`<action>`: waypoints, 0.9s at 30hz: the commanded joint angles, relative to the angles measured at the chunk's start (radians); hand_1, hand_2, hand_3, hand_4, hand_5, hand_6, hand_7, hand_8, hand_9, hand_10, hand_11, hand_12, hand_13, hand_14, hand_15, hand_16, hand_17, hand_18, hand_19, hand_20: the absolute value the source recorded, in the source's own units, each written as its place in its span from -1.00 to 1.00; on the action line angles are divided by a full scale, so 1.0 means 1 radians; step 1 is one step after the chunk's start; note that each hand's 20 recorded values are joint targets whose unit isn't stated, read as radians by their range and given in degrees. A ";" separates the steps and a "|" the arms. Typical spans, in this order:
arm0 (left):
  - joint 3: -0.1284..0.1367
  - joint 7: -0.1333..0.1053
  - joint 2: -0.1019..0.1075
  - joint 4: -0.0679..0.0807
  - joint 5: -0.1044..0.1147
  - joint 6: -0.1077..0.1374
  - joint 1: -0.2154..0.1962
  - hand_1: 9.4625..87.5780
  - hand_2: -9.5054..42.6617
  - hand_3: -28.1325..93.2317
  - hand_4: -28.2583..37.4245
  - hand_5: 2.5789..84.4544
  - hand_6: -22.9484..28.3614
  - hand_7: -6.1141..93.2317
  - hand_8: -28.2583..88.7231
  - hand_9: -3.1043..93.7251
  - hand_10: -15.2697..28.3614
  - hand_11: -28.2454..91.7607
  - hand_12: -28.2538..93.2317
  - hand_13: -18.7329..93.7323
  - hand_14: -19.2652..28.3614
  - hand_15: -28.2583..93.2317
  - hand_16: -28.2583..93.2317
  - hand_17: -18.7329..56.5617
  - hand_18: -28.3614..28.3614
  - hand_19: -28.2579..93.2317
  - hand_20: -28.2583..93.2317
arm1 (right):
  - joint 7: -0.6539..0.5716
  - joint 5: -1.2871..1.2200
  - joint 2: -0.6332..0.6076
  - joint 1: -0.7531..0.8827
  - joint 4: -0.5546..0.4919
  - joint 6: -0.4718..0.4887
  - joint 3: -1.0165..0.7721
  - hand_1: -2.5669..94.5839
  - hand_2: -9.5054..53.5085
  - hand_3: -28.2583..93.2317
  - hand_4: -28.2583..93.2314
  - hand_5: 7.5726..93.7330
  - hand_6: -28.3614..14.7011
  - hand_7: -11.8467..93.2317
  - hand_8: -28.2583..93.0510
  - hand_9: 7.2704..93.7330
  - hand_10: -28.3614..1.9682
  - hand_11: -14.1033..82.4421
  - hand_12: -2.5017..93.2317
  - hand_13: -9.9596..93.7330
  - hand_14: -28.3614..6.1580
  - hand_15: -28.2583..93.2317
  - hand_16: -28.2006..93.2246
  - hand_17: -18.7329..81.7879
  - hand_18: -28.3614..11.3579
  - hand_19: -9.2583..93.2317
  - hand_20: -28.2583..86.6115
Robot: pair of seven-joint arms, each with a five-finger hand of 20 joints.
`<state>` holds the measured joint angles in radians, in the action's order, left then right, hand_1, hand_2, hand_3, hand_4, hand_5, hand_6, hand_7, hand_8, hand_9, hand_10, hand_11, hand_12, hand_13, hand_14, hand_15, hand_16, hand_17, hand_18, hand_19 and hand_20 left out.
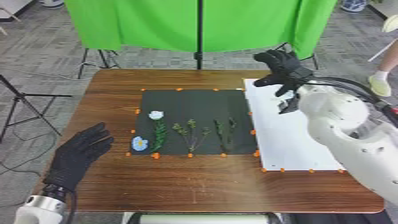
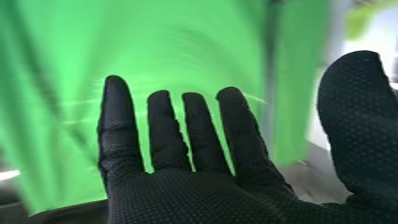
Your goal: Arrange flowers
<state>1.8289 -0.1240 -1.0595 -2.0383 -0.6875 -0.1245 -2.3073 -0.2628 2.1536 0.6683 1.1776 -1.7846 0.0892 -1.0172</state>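
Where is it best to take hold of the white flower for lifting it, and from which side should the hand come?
Probably best by the green stem, just below the white bloom, from above with fingers across it. The stem lies lengthwise on the black mat; lower down, the blue flower on its left leaves less room.

Right hand (image 1: 286, 69) open, left (image 1: 78, 154) seemingly relaxed.

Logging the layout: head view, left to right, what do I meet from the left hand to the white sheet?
Left hand → blue flower → white flower → branching green sprig → slim green stems → white sheet.
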 commanded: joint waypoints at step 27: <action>-0.010 0.042 -0.005 -0.001 0.002 0.017 -0.012 -0.62 -0.56 0.61 -0.93 -0.15 0.08 -0.50 -0.66 -0.27 0.29 -0.13 -0.25 -0.23 0.46 0.06 -0.54 -0.74 0.73 0.28 -0.40 | -0.102 -0.004 -0.180 0.499 0.115 -0.033 -0.296 -0.37 -1.00 0.90 -1.00 -0.52 0.14 -0.12 -0.83 -0.45 0.24 -0.14 -0.50 -0.12 0.23 0.18 -0.29 -0.33 -0.44 0.36 -0.11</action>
<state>1.8237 -0.0955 -1.0646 -2.0393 -0.6870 -0.1217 -2.3114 -0.3743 2.1458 0.4886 1.7058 -1.6986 0.0728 -1.3423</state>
